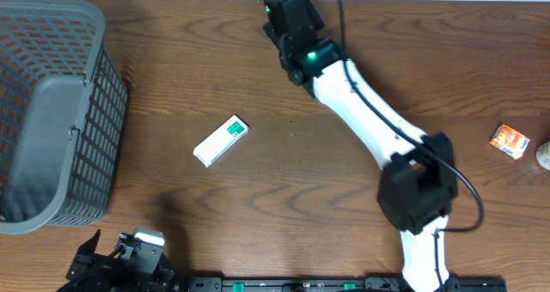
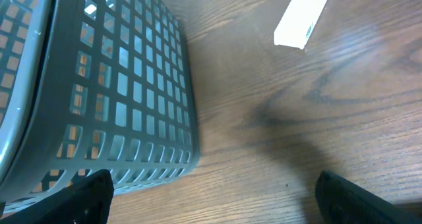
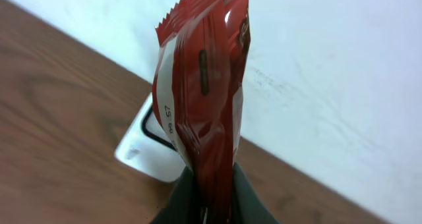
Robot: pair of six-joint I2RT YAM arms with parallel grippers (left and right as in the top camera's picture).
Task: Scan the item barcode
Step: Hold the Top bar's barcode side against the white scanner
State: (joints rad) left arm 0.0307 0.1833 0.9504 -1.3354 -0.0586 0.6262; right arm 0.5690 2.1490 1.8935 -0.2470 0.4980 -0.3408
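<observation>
- The right tool [image 3: 211,201] is pressed together on the bottom of a glossy red foil wrapper [image 3: 204,99]. It holds the wrapper upright with its saw-toothed seal edge on top.
- A white panel with dark print shows on one side of the wrapper; the print is too small to read.
- In the overhead view this tool is at the far edge of the brown wooden table [image 1: 258,206], well away from the grey plastic mesh basket [image 1: 107,129].
- Behind the wrapper, a flat white thing with a black outline [image 3: 142,148] lies on the table by the white wall [image 3: 330,66]. I cannot tell what it is.
- The left tool [image 2: 214,184] has its dark fingers spread wide and holds nothing. It hovers high, just off the basket's near corner.
- A long white carton with green print [image 1: 222,140] lies flat on the table, clear of the basket, toward the table's middle.
- A small orange packet [image 1: 510,140] lies at the side of the table opposite the basket, far from it.
</observation>
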